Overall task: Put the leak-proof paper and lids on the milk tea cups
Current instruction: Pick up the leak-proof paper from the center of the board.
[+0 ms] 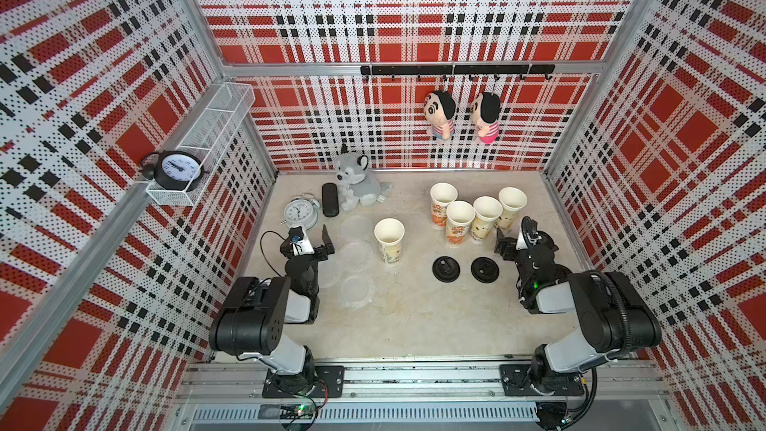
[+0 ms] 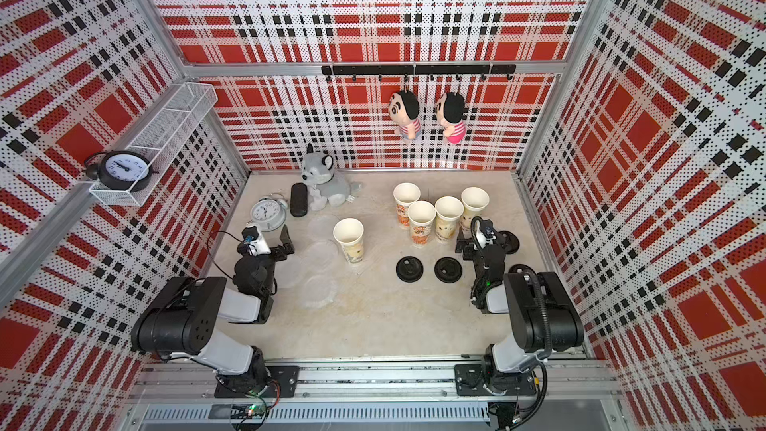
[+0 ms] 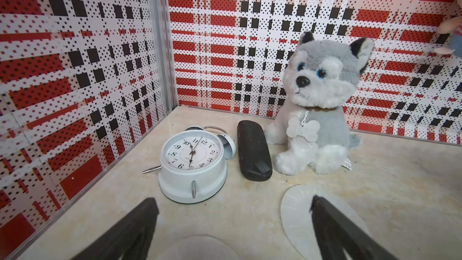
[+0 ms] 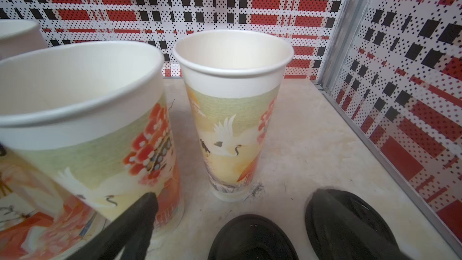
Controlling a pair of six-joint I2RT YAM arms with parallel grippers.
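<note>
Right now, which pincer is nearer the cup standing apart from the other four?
Left. The left pincer is beside the lone cup, film sheets between them; the right pincer is farther off, by the clustered cups.

A lone tall white printed paper cup (image 1: 389, 238) stands mid-table on the pale marbled tabletop (image 1: 414, 325), with thin translucent round film sheets (image 1: 354, 254) lying flat just to its left and four more such cups (image 1: 459, 221) clustered behind it to the right. Two black round plastic lids (image 1: 446, 269) lie side by side before that cluster, left of the right gripper (image 4: 233, 196). At the back left, a white twin-bell alarm clock (image 1: 299, 212), a black oblong case (image 1: 330, 199) and a grey plush husky (image 1: 358, 184) sit in a row behind the left gripper (image 3: 232, 201).
</note>
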